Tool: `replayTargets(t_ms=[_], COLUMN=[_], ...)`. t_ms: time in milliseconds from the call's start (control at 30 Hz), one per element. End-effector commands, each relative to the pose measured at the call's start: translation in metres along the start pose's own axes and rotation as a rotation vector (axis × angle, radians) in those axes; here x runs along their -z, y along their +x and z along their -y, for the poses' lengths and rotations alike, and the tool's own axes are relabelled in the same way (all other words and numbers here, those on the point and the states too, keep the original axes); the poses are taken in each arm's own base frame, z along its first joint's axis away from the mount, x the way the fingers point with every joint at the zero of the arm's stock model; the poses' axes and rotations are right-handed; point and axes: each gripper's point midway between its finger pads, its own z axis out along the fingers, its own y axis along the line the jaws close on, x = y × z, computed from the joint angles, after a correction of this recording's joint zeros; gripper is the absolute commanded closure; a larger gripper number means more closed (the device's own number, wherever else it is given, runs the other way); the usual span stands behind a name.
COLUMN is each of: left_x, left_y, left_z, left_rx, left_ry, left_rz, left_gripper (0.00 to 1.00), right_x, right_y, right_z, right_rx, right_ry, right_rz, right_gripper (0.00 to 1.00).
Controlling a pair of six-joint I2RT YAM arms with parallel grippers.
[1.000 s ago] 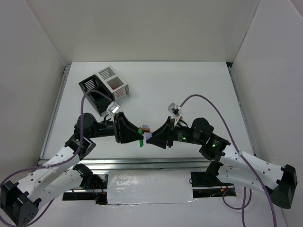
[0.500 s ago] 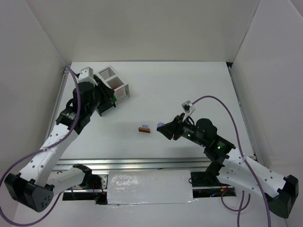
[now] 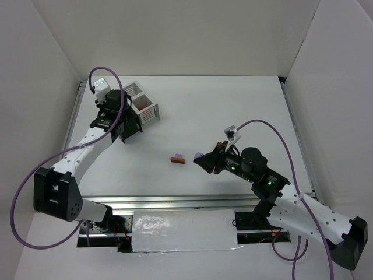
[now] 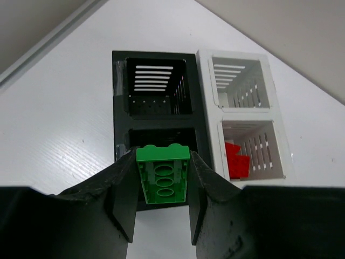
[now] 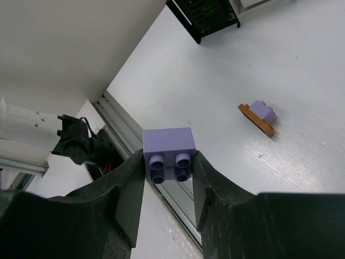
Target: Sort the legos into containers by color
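My left gripper (image 4: 163,162) is shut on a green lego (image 4: 163,174) and holds it above the near compartment of the black container (image 4: 156,54). The white container (image 4: 237,54) joins it on the right and holds red legos (image 4: 236,162). In the top view the left gripper (image 3: 123,122) is over the black container, next to the white one (image 3: 143,104). My right gripper (image 5: 168,162) is shut on a pale purple lego (image 5: 168,145), held above the table's middle (image 3: 199,156). An orange lego with a small purple one on top (image 3: 177,158) lies on the table, also in the right wrist view (image 5: 259,115).
A metal rail (image 3: 73,128) runs along the table's left edge, and another along the front by the arm bases. White walls stand on three sides. The black container (image 5: 207,16) shows something green through its slots in the right wrist view.
A second ago both grippers met at mid-table. The left has since carried the green lego up-left to above the black container. The right drew back slightly with the purple lego.
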Motion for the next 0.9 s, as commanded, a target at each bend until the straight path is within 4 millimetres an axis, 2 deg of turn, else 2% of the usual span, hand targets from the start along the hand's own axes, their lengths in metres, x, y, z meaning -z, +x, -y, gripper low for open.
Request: replayTargets(t_ms=[0, 33, 100, 200, 233, 267, 400, 467, 567, 600, 667, 700, 733, 767, 800, 867], left_x=[-0.008, -0.013, -0.019, -0.032, -0.034, -0.037, -0.039, -0.037, -0.025, -0.017, 0.016, 0.04, 0.084, 0.106, 0.143, 0.193], left_y=[-0.033, -0.029, -0.029, -0.018, -0.014, -0.01, -0.003, -0.002, -0.013, -0.016, -0.025, -0.021, -0.03, -0.018, -0.004, 0.012], left_z=[0.005, 0.006, 0.011, 0.012, 0.012, 0.011, 0.006, 0.003, 0.008, 0.018, 0.06, 0.085, 0.108, 0.116, 0.131, 0.128], left_rx=[0.069, 0.054, 0.026, -0.004, -0.006, -0.001, 0.007, 0.013, 0.013, 0.004, -0.061, -0.099, -0.177, -0.219, -0.266, -0.385], left_ry=[-0.009, -0.014, -0.008, -0.022, -0.025, -0.03, -0.058, -0.073, -0.036, 0.02, 0.317, 0.478, 0.71, 0.819, 0.948, 1.124], left_rz=[0.127, 0.122, 0.121, 0.085, 0.077, 0.069, 0.06, 0.053, 0.038, 0.029, 0.016, 0.012, 0.055, 0.096, 0.116, 0.201], left_gripper=[0.69, 0.63, 0.59, 0.42, 0.32, 0.27, 0.14, 0.05, 0.01, 0.01, 0.02, 0.02, 0.02, 0.0, 0.0, 0.0], right_x=[0.0, 0.0, -0.001, -0.002, -0.003, -0.003, -0.002, -0.001, -0.002, -0.002, -0.002, -0.002, -0.002, -0.001, 0.002, 0.007], right_y=[0.003, 0.004, 0.005, 0.007, 0.008, 0.008, 0.008, 0.007, 0.005, 0.004, 0.001, -0.003, -0.006, -0.009, -0.015, -0.022], right_z=[0.001, 0.0, 0.0, 0.0, 0.0, 0.0, 0.0, 0.0, -0.003, -0.005, -0.009, -0.01, -0.013, -0.014, -0.02, -0.028], right_rx=[0.008, 0.01, 0.016, 0.019, 0.019, 0.019, 0.021, 0.022, 0.014, 0.005, -0.012, -0.048, -0.065, -0.099, -0.116, -0.14], right_ry=[-0.007, -0.011, -0.016, -0.017, -0.016, -0.015, -0.012, -0.013, -0.019, -0.022, -0.023, -0.006, -0.001, 0.014, 0.015, 0.011], right_rz=[-0.004, -0.005, -0.011, -0.028, -0.03, -0.032, -0.033, -0.032, -0.031, -0.032, -0.046, -0.056, -0.068, -0.078, -0.098, -0.107], right_gripper=[1.0, 1.0, 1.0, 1.0, 1.0, 1.0, 1.0, 1.0, 1.0, 1.0, 1.0, 1.0, 1.0, 1.0, 1.0, 1.0])
